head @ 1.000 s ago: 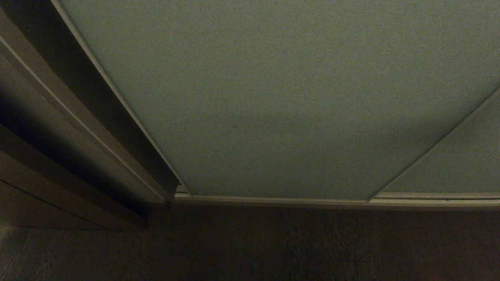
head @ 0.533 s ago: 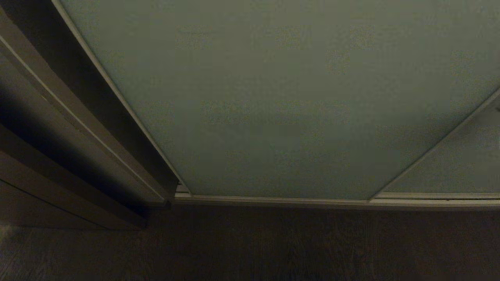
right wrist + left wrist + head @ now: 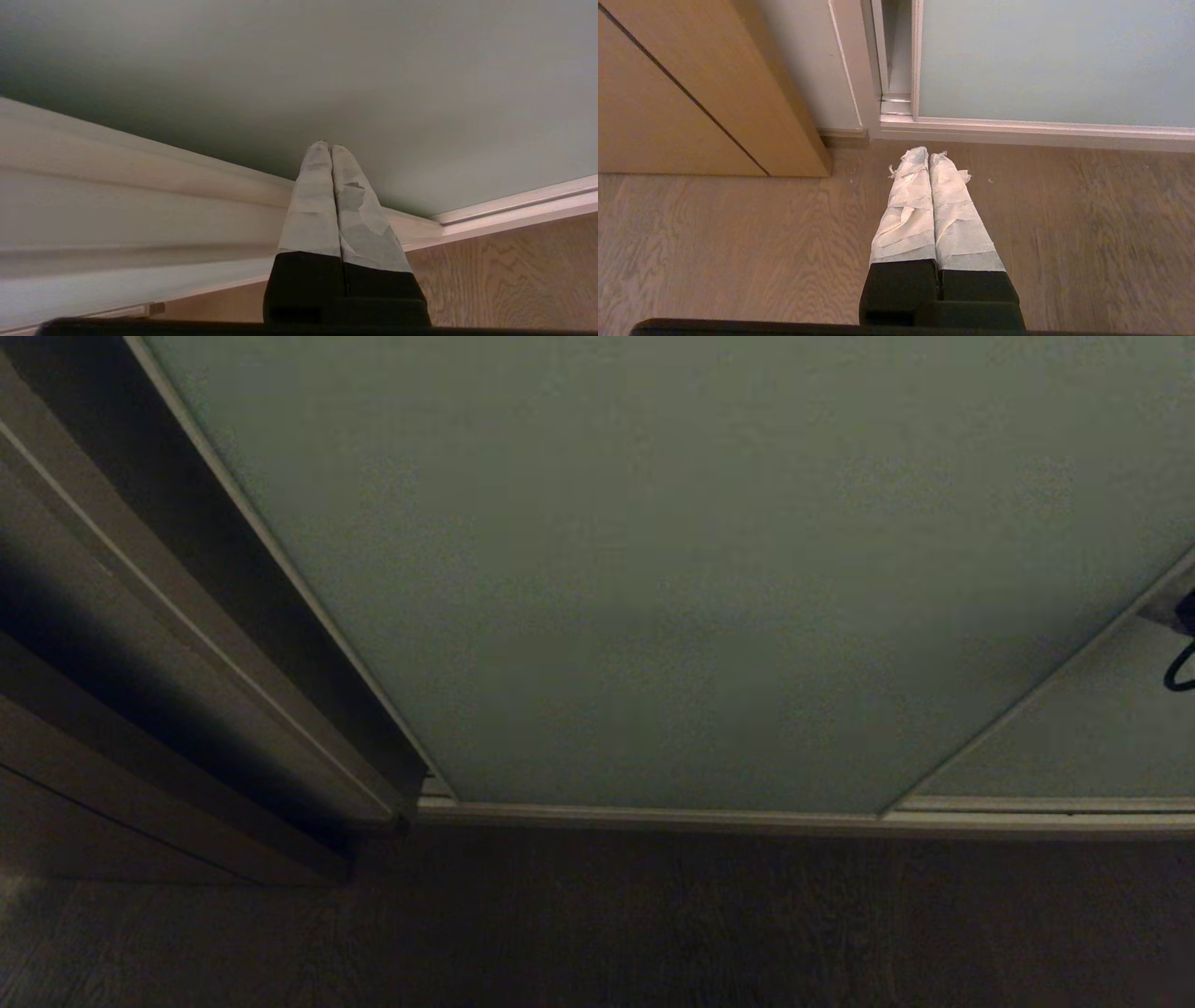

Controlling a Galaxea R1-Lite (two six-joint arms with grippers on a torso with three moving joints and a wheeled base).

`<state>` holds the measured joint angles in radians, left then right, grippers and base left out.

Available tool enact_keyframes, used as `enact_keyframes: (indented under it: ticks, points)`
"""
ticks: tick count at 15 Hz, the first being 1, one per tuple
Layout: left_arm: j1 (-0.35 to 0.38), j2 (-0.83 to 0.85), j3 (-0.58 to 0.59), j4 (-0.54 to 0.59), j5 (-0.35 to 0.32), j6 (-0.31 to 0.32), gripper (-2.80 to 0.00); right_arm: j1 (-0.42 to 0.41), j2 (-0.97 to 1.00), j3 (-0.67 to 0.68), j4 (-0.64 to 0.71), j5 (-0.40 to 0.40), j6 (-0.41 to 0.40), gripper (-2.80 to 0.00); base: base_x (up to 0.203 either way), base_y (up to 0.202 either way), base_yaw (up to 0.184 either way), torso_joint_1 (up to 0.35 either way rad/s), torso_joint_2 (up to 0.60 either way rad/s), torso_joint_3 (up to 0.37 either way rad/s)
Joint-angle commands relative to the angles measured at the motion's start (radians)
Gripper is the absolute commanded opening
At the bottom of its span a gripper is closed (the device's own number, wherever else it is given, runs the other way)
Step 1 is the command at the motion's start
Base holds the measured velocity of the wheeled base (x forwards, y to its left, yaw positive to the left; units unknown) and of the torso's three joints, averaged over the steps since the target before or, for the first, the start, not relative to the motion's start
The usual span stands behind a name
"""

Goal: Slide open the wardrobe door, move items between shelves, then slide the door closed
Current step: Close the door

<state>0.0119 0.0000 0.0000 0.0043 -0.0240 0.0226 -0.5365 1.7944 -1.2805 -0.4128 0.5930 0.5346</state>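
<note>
While the sliding wardrobe door (image 3: pixel 672 579) fills most of the head view, its pale grey-green panel meets the slim metal frame at its left edge beside the dark brown wooden frame (image 3: pixel 140 644), so it looks almost closed and the task seems nearly done. No shelves and no plush toys can be seen; they are presumably hidden behind the panel. The right pincer (image 3: pixel 331 148) has its taped fingers pressed together, empty, tips pointing at the door panel close above the bottom track (image 3: pixel 514 205); whether they touch it I cannot tell. The left pincer (image 3: pixel 929 156) is likewise pressed together and empty, hanging over the wooden floor (image 3: pixel 714 242) near the door's left corner. Only the last bit of closing remains to do.
</note>
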Motion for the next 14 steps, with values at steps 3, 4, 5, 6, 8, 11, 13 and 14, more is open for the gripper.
enact_keyframes:
  ticks: [3,4,5,6,8,11,13,14]
  points:
    - [0.000,0.002,0.000,0.000,-0.001,0.000,-2.80,0.028,-0.003,0.005,-0.003,0.003,0.002,-2.80,0.000,0.000,0.000,0.000,0.00,0.000]
    - [0.000,0.002,0.000,0.000,-0.001,0.000,-2.80,0.037,-0.017,0.012,-0.003,0.001,0.002,-2.80,0.000,0.000,0.000,0.000,0.00,0.000]
    - [0.000,0.002,0.000,0.000,-0.001,0.000,-2.80,0.046,-0.030,0.022,-0.003,-0.002,0.002,-2.80,0.000,0.000,0.000,0.000,0.00,0.000]
    - [0.000,0.002,0.000,0.000,-0.001,0.000,-2.80,0.054,-0.045,0.034,-0.004,-0.002,0.002,-2.80,0.000,0.000,0.000,0.000,0.00,0.000]
    - [0.000,0.002,0.000,0.000,-0.001,0.000,-2.80,0.064,-0.064,0.044,-0.005,-0.004,0.001,-2.80,0.000,0.000,0.000,0.000,0.00,0.000]
    - [0.000,0.002,0.000,0.000,-0.001,0.000,-2.80,0.075,-0.084,0.066,-0.006,-0.004,0.001,-2.80,0.000,0.000,0.000,0.000,0.00,0.000]
    - [0.000,0.002,0.000,0.000,-0.001,0.000,-2.80,0.087,-0.097,0.078,-0.005,-0.004,0.000,-2.80,0.000,0.000,0.000,0.000,0.00,0.000]
    - [0.000,0.002,0.000,0.000,-0.001,0.000,-2.80,0.089,-0.100,0.088,-0.005,-0.004,-0.001,-2.80,0.000,0.000,0.000,0.000,0.00,0.000]
